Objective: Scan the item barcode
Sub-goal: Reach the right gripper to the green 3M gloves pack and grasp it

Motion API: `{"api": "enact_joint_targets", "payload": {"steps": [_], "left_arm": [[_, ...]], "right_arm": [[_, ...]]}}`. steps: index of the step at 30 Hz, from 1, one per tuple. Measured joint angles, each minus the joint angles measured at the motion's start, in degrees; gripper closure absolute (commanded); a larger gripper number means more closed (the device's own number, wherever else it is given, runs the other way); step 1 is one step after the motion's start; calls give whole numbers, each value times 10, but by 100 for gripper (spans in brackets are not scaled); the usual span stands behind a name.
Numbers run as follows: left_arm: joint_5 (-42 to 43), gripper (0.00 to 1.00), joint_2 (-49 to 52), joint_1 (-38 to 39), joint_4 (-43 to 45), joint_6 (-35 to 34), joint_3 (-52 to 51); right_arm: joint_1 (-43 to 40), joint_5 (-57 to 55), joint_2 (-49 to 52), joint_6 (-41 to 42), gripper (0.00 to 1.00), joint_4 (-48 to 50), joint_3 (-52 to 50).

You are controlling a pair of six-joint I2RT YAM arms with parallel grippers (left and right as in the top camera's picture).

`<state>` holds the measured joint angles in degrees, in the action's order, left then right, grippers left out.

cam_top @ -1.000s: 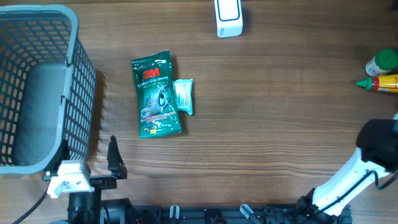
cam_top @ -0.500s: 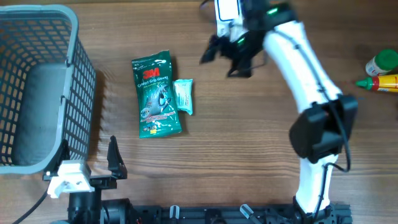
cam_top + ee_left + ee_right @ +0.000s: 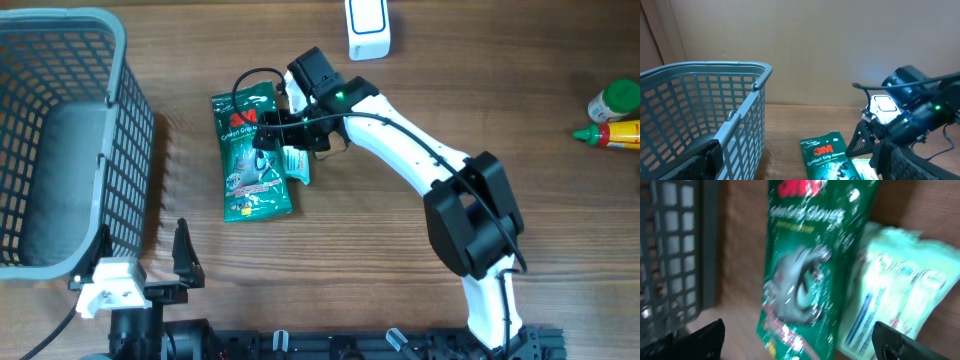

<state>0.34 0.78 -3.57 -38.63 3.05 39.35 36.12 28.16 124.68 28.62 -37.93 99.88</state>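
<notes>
Hovering over the green glove pack point(image 3: 250, 170), which lies flat just off the table's point(image 3: 450, 60) centre toward 10 o'clock, the right fingers point(image 3: 892, 342) are spread wide and empty (a stance suited to dropping onto a flat pouch). A pale packet point(image 3: 298, 165) touches the pack's 3 o'clock edge; which one is meant I cannot tell. The white scanner point(image 3: 367, 30) sits at 12 o'clock, likely where the barcode must face. The left fingers point(image 3: 185, 258), also spread, are parked at 7 o'clock beside the basket point(image 3: 60, 13), clear of the work.
</notes>
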Motion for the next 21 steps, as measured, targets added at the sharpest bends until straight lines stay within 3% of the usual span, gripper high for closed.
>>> {"api": "enact_joint_targets", "payload": {"steps": [10, 12, 18, 21], "left_arm": [[0, 0, 0, 0, 0, 0, 0], [0, 0, 0, 0, 0, 0, 0], [0, 0, 0, 0, 0, 0, 0], [0, 0, 0, 0, 0, 0, 0]], "right_arm": [[-3, 57, 68, 34, 14, 88, 0], [-3, 58, 68, 45, 20, 88, 0], [-4, 60, 70, 58, 13, 72, 4], [-10, 61, 70, 63, 15, 67, 9]]}}
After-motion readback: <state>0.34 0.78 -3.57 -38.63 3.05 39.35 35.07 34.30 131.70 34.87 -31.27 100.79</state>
